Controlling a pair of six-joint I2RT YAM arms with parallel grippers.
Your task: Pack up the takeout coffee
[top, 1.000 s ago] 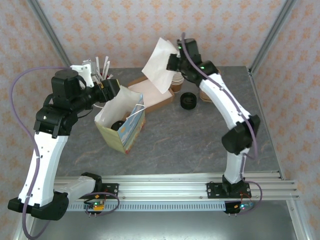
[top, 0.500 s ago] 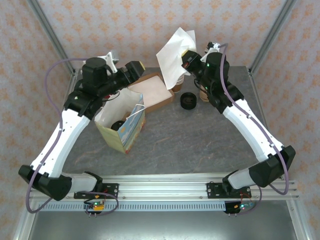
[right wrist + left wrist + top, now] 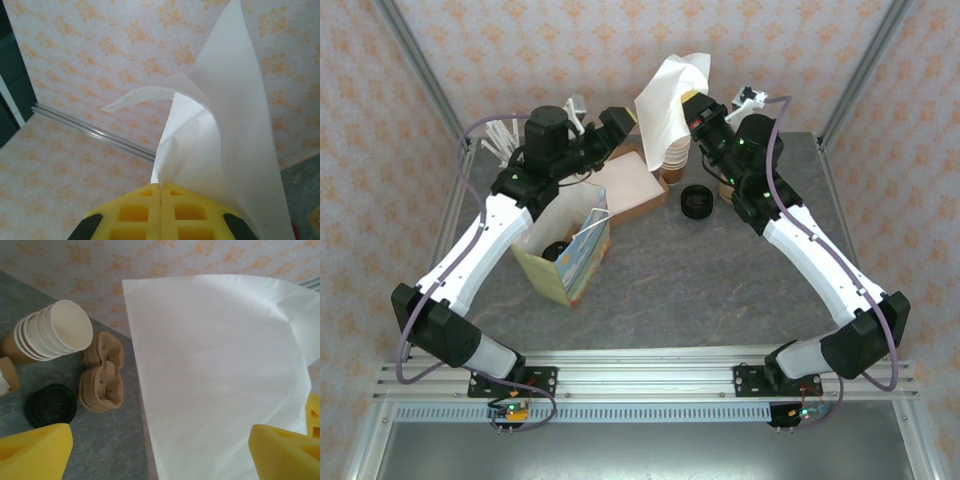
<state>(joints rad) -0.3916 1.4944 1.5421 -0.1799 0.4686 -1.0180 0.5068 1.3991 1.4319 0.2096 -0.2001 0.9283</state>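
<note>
The takeout coffee [image 3: 557, 250] stands inside the open paper bag [image 3: 567, 262]; I can see no more of it than its black lid. My right gripper [image 3: 696, 106] is raised at the back, shut on the corner of a white napkin [image 3: 670, 98] that hangs down from it. In the right wrist view the yellow fingers [image 3: 161, 189] meet on the napkin [image 3: 225, 150]. My left gripper [image 3: 620, 124] is beside the napkin, open. Its yellow fingertips [image 3: 35, 450] stand wide apart, with the napkin [image 3: 215, 375] hanging in front of them.
A stack of lidless cream cups [image 3: 677, 155] and a loose black lid [image 3: 696, 200] sit behind the bag. Brown cup carriers [image 3: 102, 375] lie near them. A shallow cardboard tray [image 3: 625, 182] lies under the left gripper. Metal frame posts stand at the back corners.
My left arm swung from the bag to the back middle and opened its jaws. My right arm carried the napkin up and slightly right.
</note>
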